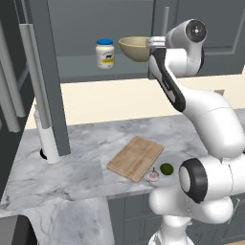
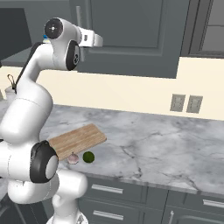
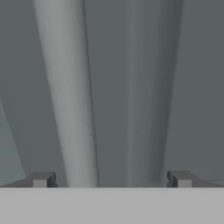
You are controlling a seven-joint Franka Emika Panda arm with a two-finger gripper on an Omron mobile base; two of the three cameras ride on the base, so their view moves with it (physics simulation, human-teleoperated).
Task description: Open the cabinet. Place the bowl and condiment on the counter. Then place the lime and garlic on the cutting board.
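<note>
Grey cabinet (image 1: 86, 28) door open; gripper (image 3: 109, 179) spread before a handle (image 3: 68, 96).

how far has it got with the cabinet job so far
Done: the cabinet's left door is swung open. In hand: the gripper, jaws open, faces the right door's handle. Left: bowl and condiment sit on the shelf; lime and garlic lie on the counter beside the cutting board.
</note>
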